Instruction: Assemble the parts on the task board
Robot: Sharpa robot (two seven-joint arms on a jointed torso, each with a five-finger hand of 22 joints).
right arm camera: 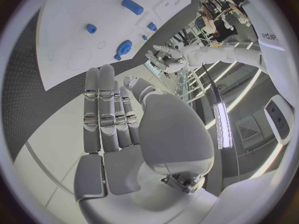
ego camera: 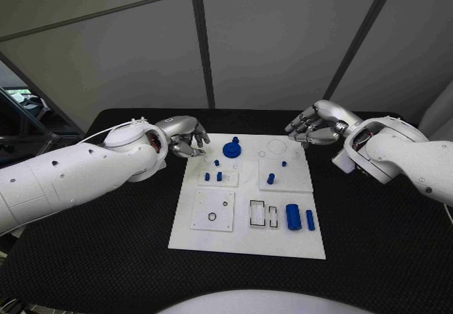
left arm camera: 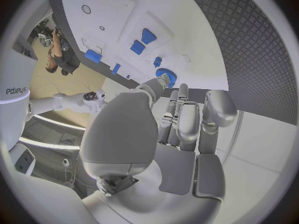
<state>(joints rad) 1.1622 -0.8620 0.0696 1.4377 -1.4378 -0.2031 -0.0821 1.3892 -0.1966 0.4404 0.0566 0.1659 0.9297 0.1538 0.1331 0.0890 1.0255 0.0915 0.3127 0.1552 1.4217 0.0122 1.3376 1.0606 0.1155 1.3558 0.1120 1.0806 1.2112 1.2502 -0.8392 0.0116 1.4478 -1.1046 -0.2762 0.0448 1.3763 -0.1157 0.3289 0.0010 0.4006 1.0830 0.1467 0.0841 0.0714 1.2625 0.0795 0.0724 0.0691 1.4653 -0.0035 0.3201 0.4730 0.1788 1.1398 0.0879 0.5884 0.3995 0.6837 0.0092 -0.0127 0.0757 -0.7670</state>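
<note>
The white task board (ego camera: pixel 247 226) lies in the middle of the black table. At its far end a round blue part with a knob (ego camera: pixel 232 151) stands up, also seen past my fingers in the wrist views (left arm camera: pixel 167 76) (right arm camera: pixel 123 48). Small blue pegs (ego camera: pixel 213 176) (ego camera: pixel 271 178) stand in the middle plates. A blue cylinder (ego camera: pixel 294 217) and a thin blue bar (ego camera: pixel 309 220) lie at the near right. My left hand (ego camera: pixel 186 139) (left arm camera: pixel 181 119) hovers by the board's far left corner, holding nothing. My right hand (ego camera: pixel 316 126) (right arm camera: pixel 115 119) hovers at the far right corner, fingers loosely bent, also holding nothing.
A square plate with a small ring (ego camera: pixel 213 216) and two rectangular slots (ego camera: pixel 263 214) sit on the board's near half. Black table (ego camera: pixel 94 261) spreads around the board. Grey wall panels stand behind the table.
</note>
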